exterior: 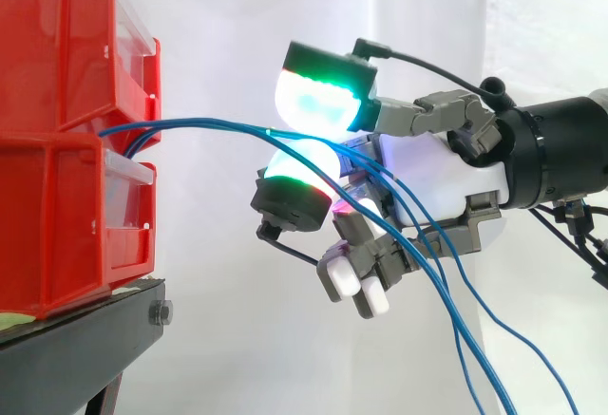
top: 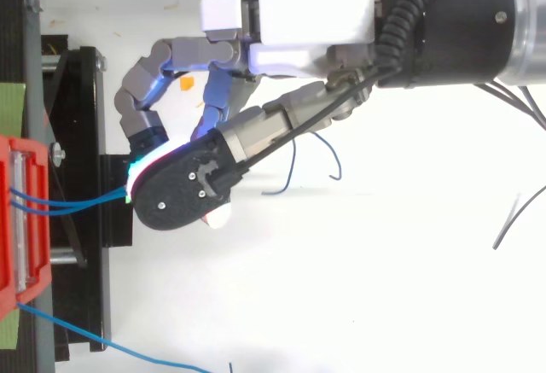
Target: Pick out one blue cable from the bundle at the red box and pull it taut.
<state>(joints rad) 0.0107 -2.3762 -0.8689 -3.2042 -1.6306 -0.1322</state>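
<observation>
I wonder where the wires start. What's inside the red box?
The blue cables come out of the red box, from between its upper and lower bins. Its walls hide where they start inside.

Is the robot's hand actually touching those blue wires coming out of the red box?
Touching. In the side view the blue cables from the red box run between the hand's two glowing pads, which pinch them.

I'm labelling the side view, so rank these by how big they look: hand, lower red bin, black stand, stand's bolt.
1. hand, pinching the blue cables; possibly nearer the camera, so its lead over the bin is unsure.
2. lower red bin, cut by the edge.
3. black stand.
4. bolt, by far smallest.
</observation>
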